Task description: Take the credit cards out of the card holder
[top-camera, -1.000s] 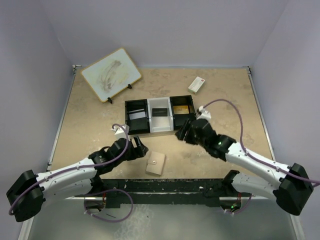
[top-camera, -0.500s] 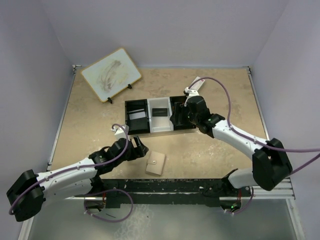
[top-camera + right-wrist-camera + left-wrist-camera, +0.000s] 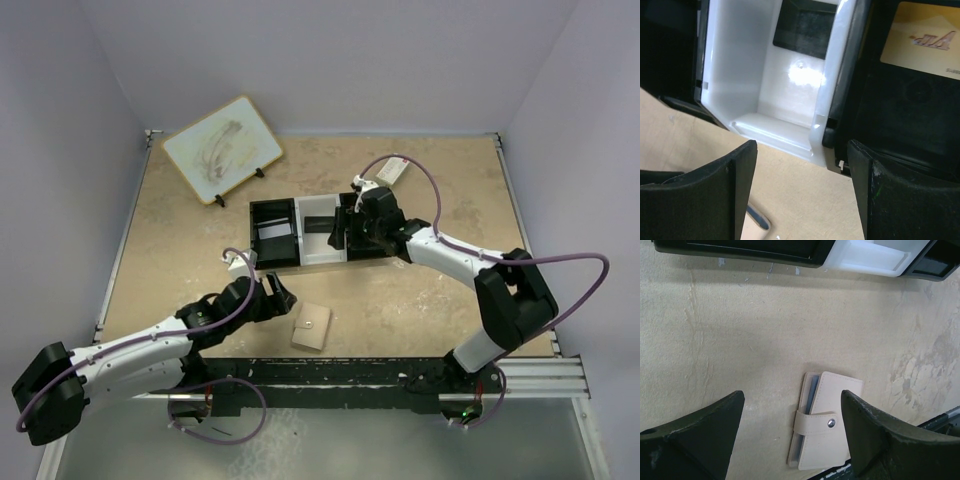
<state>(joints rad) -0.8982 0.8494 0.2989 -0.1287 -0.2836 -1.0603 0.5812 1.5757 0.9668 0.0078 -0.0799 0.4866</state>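
Left wrist, card holder [image 3: 826,421] between spread left pincer [image 3: 791,396], untouched

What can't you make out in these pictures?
Wallet, left wrist view: strap snapped shut, so the faces of any cards inside are hidden.
Gold card, right wrist view: cut off by the frame edge, lettering blurred.
Tray, top view: right compartment covered by the right hand.
White box, top view: marking too small.

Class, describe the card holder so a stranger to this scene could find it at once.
Start at the black-and-white tray in the middle of the table. Nearer the table's front edge lies the card holder. It is a small cream wallet closed by a snap tab, unlike the white box beyond the tray.
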